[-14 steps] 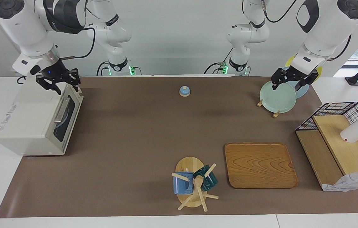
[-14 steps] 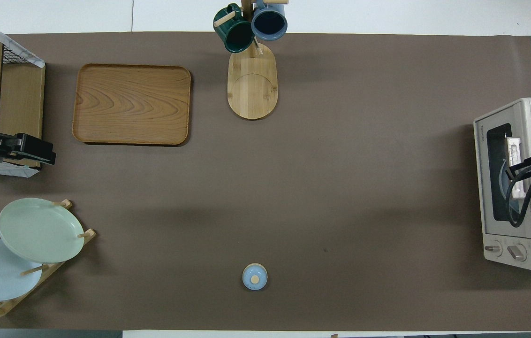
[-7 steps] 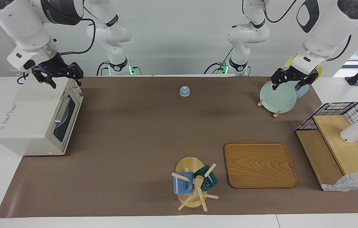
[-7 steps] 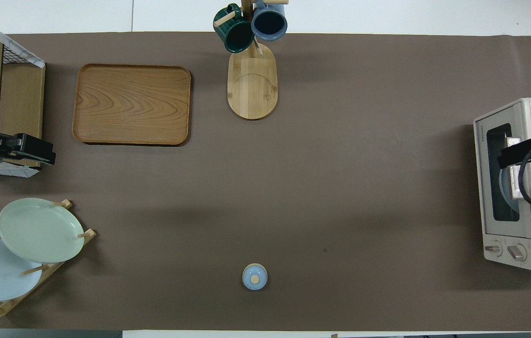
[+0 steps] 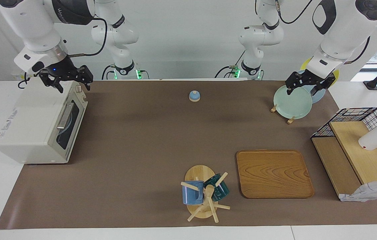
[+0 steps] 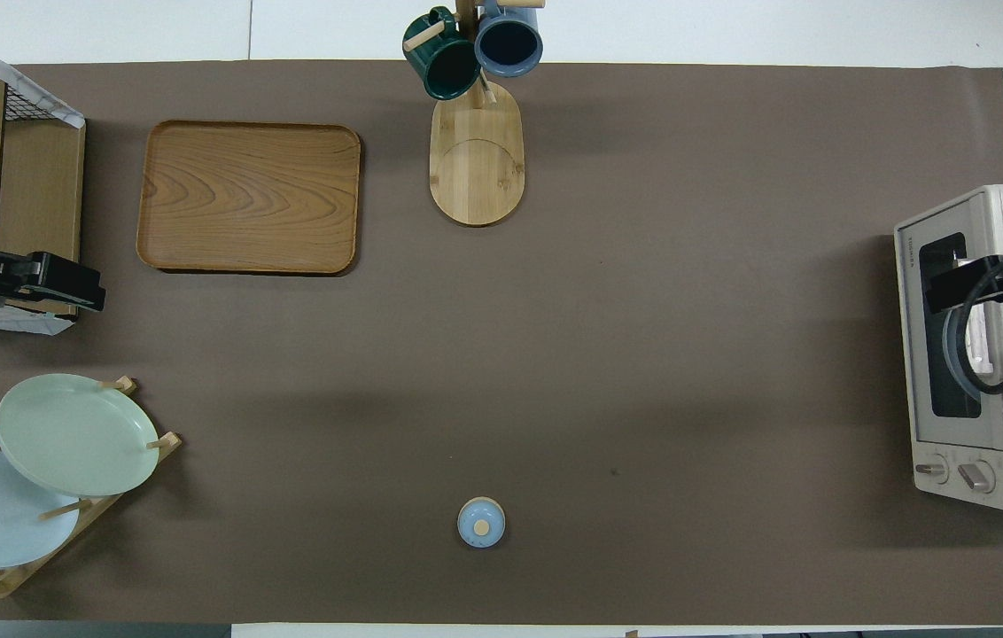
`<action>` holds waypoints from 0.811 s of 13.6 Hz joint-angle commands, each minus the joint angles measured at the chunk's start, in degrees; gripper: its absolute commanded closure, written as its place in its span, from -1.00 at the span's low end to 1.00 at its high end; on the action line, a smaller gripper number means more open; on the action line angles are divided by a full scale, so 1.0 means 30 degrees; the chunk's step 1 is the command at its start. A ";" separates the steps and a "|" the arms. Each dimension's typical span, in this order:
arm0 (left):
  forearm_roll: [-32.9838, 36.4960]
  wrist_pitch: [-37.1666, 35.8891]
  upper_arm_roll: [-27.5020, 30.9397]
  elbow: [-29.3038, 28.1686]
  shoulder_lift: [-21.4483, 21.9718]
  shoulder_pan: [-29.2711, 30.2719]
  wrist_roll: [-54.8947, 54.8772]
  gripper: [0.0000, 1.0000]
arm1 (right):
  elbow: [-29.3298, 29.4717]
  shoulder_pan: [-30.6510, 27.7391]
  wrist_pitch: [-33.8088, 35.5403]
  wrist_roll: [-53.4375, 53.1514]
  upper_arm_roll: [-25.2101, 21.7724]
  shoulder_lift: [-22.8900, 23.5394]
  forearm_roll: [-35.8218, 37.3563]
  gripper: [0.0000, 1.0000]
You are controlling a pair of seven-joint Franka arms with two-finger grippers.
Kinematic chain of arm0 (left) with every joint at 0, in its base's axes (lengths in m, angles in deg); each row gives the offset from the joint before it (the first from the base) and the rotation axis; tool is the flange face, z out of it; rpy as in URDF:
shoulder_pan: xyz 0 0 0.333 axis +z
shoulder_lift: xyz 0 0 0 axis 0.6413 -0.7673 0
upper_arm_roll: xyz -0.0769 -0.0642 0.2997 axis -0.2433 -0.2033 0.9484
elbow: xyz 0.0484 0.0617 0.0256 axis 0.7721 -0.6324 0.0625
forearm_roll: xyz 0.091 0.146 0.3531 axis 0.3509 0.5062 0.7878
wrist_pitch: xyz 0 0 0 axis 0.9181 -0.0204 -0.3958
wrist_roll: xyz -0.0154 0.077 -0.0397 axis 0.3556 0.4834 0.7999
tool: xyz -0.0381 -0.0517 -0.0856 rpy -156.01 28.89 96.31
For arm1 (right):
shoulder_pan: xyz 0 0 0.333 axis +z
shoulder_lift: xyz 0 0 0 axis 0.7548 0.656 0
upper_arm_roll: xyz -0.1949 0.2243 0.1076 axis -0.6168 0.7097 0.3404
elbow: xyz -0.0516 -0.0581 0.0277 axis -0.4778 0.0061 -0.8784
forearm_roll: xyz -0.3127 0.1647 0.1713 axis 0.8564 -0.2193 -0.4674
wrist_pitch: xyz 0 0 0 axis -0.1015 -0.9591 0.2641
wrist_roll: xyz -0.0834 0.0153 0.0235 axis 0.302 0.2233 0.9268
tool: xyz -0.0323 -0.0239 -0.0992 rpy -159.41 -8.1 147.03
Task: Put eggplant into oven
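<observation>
Sitting with its door shut at the right arm's end of the table, oven (image 5: 32, 126). Lifted off that door to over the oven top, right gripper (image 5: 72, 87) wide open, empty; waiting beside the plates (image 5: 291, 103), left gripper (image 5: 301, 92) open, empty. No eggplant to see anywhere, so likely inside already.

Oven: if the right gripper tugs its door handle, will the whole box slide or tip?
The oven looks boxy and wide-based, so tipping seems unlikely. Nothing visible braces it, so a firm tug may slide it. Its metal bar handle looks rigid.
</observation>
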 commanded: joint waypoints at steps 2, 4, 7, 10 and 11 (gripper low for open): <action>-0.0205 -0.0200 -0.0238 -0.0265 0.0375 0.0328 0.0120 -1.00 | 0.0341 0.0162 0.0192 -0.0447 -0.0128 0.0105 -0.0010 -1.00; -0.0234 -0.0200 -0.0238 -0.0237 0.0404 0.0328 0.0120 -1.00 | 0.0371 0.0133 -0.0071 -0.0741 -0.0128 0.0047 -0.0069 -1.00; -0.0234 -0.0200 -0.0238 -0.0237 0.0375 0.0329 0.0120 -1.00 | 0.0342 0.0133 0.0016 -0.1034 -0.0011 0.0018 -0.0069 -1.00; -0.0234 -0.0200 -0.0238 -0.0266 0.0404 0.0328 0.0120 -1.00 | 0.0341 0.0133 0.0104 -0.1239 0.0018 -0.0041 -0.0011 -1.00; -0.0234 -0.0200 -0.0238 -0.0266 0.0375 0.0328 0.0120 -1.00 | 0.0341 0.0133 0.0104 -0.1239 0.0047 -0.0070 -0.0040 -1.00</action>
